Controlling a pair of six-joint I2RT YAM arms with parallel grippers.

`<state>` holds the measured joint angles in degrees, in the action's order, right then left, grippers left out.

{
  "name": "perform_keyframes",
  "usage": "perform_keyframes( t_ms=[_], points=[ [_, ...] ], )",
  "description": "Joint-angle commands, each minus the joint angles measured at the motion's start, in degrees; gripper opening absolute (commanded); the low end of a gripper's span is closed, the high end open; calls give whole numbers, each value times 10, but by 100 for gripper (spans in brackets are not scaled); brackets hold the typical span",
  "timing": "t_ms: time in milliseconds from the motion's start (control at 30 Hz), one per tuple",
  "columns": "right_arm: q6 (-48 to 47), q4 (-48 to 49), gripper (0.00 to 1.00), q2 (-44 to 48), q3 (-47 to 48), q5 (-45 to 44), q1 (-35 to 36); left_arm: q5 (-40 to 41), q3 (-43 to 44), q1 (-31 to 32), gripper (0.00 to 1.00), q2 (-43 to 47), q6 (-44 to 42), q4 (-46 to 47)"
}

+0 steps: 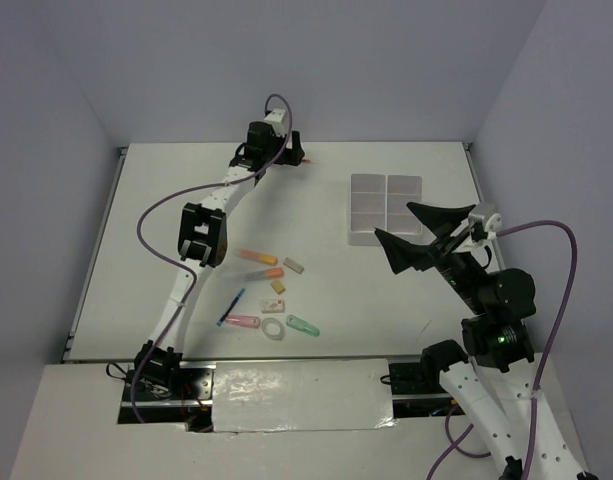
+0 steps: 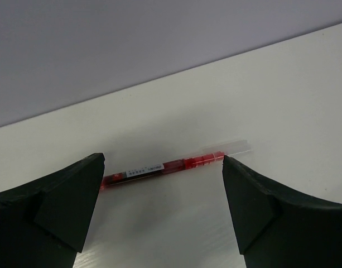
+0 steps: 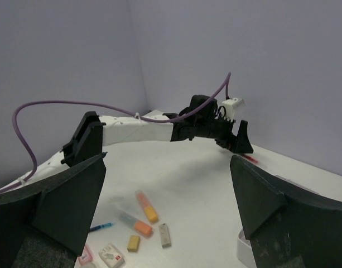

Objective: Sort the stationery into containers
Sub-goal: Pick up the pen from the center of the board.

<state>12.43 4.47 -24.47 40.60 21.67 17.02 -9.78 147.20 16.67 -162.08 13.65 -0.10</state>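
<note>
Red pen (image 2: pixel 143 170) lies flat on the far side of the table, right between the left gripper's (image 2: pixel 162 167) wide-open jaws. Right gripper (image 1: pixel 392 219) is spread wide too, empty, by the white compartment box (image 1: pixel 371 200). The other stationery (image 1: pixel 271 295) is scattered near-left.

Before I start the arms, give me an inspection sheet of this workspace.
Surface: white table, no spills seen.
Job's things: containers at far right, nothing seen inside; red pen alone by the far edge; other stationery loose at near centre, including a blue pen and a clear ring.
Clutter: nothing seen.
Grippers: left gripper open, aimed at the red pen, nothing held; right gripper open, empty, at the containers' near end.
Cables: left purple cable and right purple cable loop clear of the items.
Surroundings: plain pale walls on three sides.
</note>
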Motion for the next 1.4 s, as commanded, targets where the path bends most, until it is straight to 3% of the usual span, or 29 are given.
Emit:
perform_keyframes(
  t_ms=[0,133,400,700,800,900,1033,1067,1167,1367],
  points=[
    [-6,5,100,15,11,-8,4,-18,28,-5,99,-18,30,-11],
    [-13,-7,100,14,19,-15,4,-34,28,-8,99,-23,72,-18],
    [-27,-1,100,28,7,-29,4,-25,20,1,99,-12,67,-22],
    [-31,-7,100,31,9,-28,4,1,-112,37,99,73,41,-85],
    [-26,0,100,39,6,-21,3,24,-127,40,92,83,33,-111],
    [-22,-2,100,45,6,-19,4,35,-160,47,93,105,14,-111],
    [-18,5,100,53,4,-15,4,87,-108,59,90,84,-5,-159],
    [-18,4,100,54,3,-15,4,87,-98,59,83,79,-6,-179],
    [-19,3,100,60,4,-17,4,95,-98,59,75,78,-4,-195],
    [-16,12,100,63,-3,-17,4,124,-76,67,68,68,-31,-246]
  ],
)
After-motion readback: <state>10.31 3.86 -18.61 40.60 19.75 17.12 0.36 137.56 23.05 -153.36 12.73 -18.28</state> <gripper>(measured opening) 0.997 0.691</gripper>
